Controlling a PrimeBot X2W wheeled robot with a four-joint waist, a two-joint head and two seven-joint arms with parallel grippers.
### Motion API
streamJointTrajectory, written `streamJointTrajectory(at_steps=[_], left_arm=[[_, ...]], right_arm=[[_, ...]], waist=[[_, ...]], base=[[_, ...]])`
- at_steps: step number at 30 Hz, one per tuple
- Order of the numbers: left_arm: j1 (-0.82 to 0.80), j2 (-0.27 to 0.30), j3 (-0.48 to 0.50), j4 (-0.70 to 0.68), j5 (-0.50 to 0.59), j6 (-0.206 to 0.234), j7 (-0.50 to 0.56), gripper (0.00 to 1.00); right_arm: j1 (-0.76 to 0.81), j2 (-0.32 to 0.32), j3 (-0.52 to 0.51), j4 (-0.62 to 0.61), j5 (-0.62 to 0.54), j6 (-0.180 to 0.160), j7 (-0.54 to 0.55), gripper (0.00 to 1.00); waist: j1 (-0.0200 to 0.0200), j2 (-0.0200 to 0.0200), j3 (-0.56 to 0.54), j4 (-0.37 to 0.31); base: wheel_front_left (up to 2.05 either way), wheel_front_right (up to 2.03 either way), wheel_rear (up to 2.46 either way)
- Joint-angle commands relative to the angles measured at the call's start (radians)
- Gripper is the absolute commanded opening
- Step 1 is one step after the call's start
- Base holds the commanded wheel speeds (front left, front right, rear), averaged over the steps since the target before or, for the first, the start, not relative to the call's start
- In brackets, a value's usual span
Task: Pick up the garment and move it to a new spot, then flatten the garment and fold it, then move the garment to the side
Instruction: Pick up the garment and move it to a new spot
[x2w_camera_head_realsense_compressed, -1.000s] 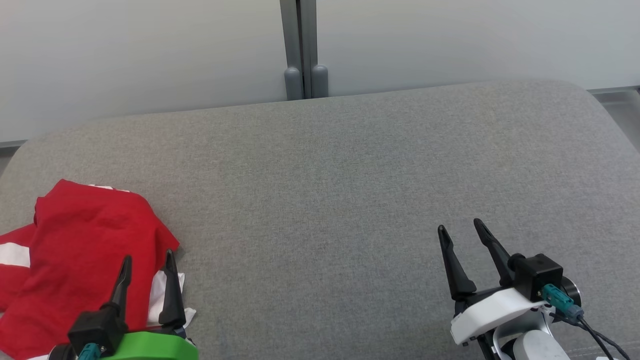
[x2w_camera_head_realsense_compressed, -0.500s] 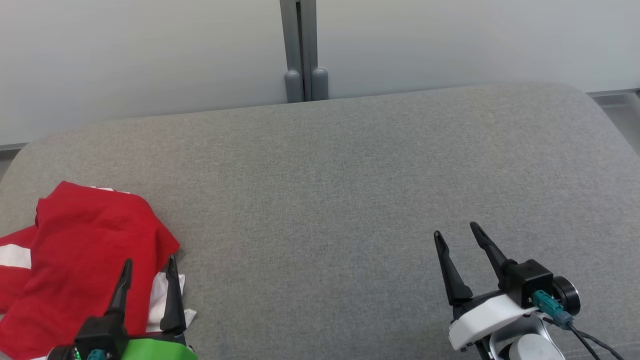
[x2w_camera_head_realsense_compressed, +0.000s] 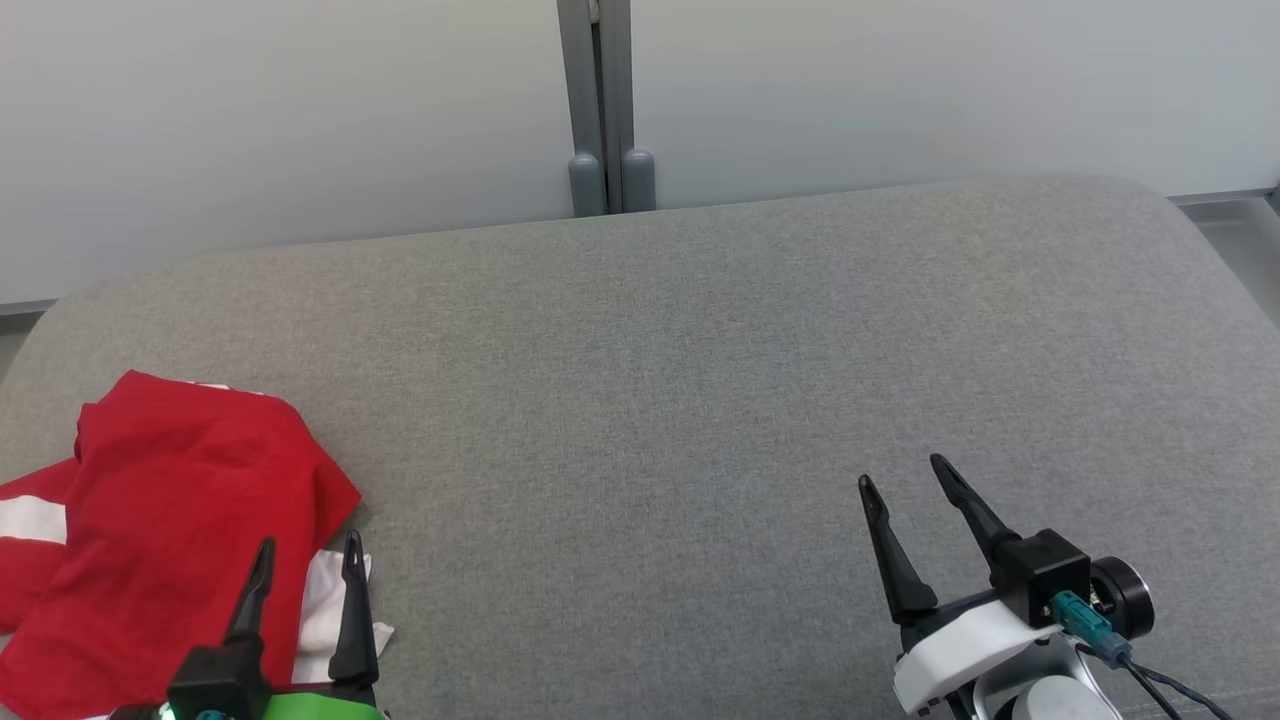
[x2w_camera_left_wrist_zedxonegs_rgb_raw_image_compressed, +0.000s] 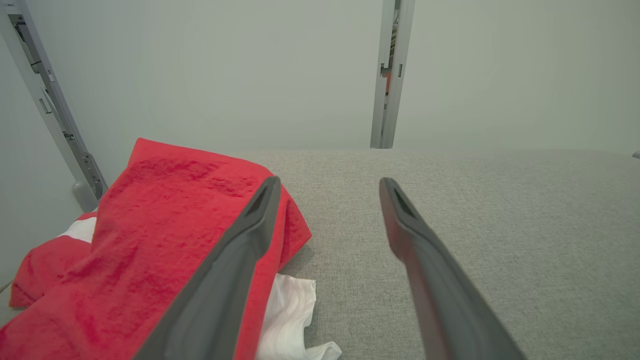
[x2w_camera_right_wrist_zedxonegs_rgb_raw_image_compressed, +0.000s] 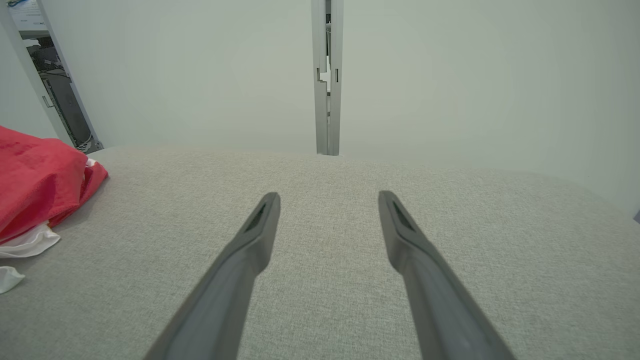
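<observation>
The garment (x2w_camera_head_realsense_compressed: 170, 520) is a crumpled red piece with white parts, lying at the near left of the grey cushioned surface (x2w_camera_head_realsense_compressed: 650, 380). It also shows in the left wrist view (x2w_camera_left_wrist_zedxonegs_rgb_raw_image_compressed: 165, 235) and at the left edge of the right wrist view (x2w_camera_right_wrist_zedxonegs_rgb_raw_image_compressed: 35, 185). My left gripper (x2w_camera_head_realsense_compressed: 308, 546) hovers open over the garment's near right edge, one finger above the red cloth, nothing between the jaws. In the left wrist view the left gripper (x2w_camera_left_wrist_zedxonegs_rgb_raw_image_compressed: 327, 185) stands wide. My right gripper (x2w_camera_head_realsense_compressed: 900, 475) is open at the near right over bare fabric; the right wrist view shows the right gripper (x2w_camera_right_wrist_zedxonegs_rgb_raw_image_compressed: 327, 197) empty.
A pale wall with a grey vertical post (x2w_camera_head_realsense_compressed: 600, 110) runs behind the surface. The surface's rounded far corners and edges show at left and right. A metal frame rail (x2w_camera_left_wrist_zedxonegs_rgb_raw_image_compressed: 50, 115) stands beyond the garment on the left.
The whole head picture has slid down slightly, so the camera has moved. Both grippers sit a little lower in it and stay open; the garment lies as before.
</observation>
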Motion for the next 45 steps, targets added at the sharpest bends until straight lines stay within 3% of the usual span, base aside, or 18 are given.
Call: streamJointTrajectory(at_steps=[1,17,24,45], left_arm=[[0.01,0.007,0.0,0.003,-0.006,-0.005,-0.003,1.0],[0.007,0.007,-0.003,0.021,-0.005,-0.01,-0.002,1.0],[-0.005,0.007,-0.005,0.021,-0.011,-0.011,-0.002,1.0],[0.036,0.006,0.005,-0.006,-0.019,-0.005,-0.002,1.0]], right_arm=[[0.011,-0.003,0.001,0.004,0.002,0.0,-0.005,1.0],[0.019,-0.003,0.019,0.011,-0.003,0.0,-0.005,1.0],[0.027,-0.003,0.029,0.006,-0.011,0.0,-0.005,1.0],[0.058,-0.003,0.056,0.004,0.006,0.0,-0.005,1.0]], waist=[[0.0,0.0,-0.002,0.001],[0.0,0.0,-0.01,0.016],[0.0,0.0,-0.008,0.062],[0.0,0.0,-0.025,0.387]], base=[[0.0,0.0,0.0],[0.0,0.0,0.0],[0.0,0.0,0.0],[0.0,0.0,0.0]])
